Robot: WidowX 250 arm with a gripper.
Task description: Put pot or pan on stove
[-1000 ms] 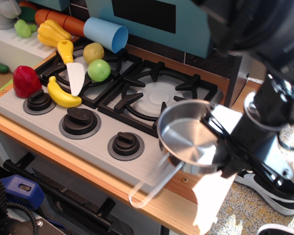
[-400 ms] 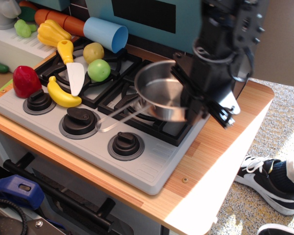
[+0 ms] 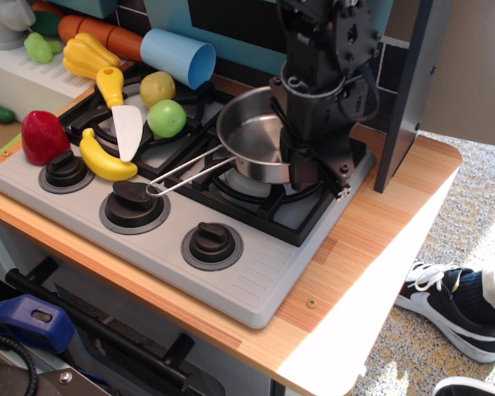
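Note:
The shiny steel pan point(image 3: 252, 140) sits low over the right burner grate point(image 3: 264, 194) of the grey stove point(image 3: 231, 272). Its thin wire loop handle point(image 3: 181, 169) points left toward the middle knob. My black gripper point(image 3: 301, 157) comes down from above and is shut on the pan's right rim. I cannot tell whether the pan's bottom touches the grate.
The left burner holds a toy knife point(image 3: 122, 115), green ball point(image 3: 166, 118) and yellow ball point(image 3: 157, 87); a banana and a red pepper point(image 3: 43, 136) lie at the stove's front left. A light blue cup point(image 3: 178, 56) lies behind. Three black knobs point(image 3: 211, 243) line the front. A wooden counter point(image 3: 371, 247) lies to the right.
The gripper carried the pan from off the stove's front right corner up and left over the right burner, then lowered it. The handle swung to point left.

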